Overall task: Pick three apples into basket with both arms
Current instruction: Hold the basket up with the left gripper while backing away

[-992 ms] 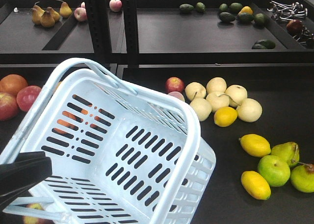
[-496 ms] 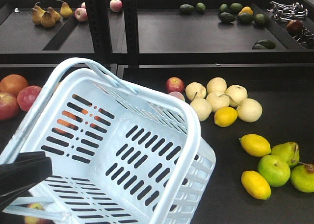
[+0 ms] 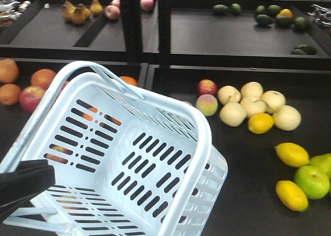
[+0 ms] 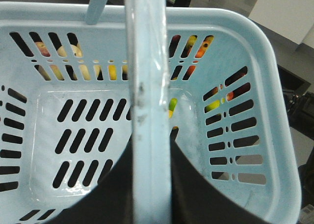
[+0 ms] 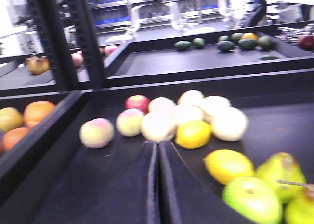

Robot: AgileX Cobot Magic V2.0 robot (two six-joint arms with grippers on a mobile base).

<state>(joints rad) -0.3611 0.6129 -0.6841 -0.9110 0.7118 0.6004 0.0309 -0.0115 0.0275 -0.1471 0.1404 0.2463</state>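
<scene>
Front-facing cam: basket hooked on the left side, right pincer closed on nothing

Down in the bottom left corner the left gripper (image 3: pixel 23 187) shows as a black chunk. The basket (image 3: pixel 207 143) is tilted right up against it, with its open side facing the camera. The left wrist cam makes it clearer. The pale blue handle (image 4: pixel 147 111) runs straight down the middle of the shot with the dark fingers (image 4: pixel 196 194) clamped on either side, so that arm is gripping the basket by its handle.

The right gripper (image 5: pixel 158 144) has its jaws pressed together with just a hairline between them and nothing in there.

Fruit-wise, a red apple (image 5: pixel 137 103) lies on the black shelf ahead of the right gripper and a bit to its left, at the back of a cluster. Two pink-green fruits (image 5: pixel 97 132) sit nearer on the left. A lemon (image 5: pixel 194 134) is just ahead and slightly right, with pale round fruit (image 5: pixel 228 123) around it.

Beyond the left gripper, past the basket's rim, there's a second red apple (image 3: pixel 32 97) next to some oranges (image 3: pixel 42 77). More reddish fruit (image 3: pixel 59 151) peeks through the basket slots, but I can't tell what it is
</scene>
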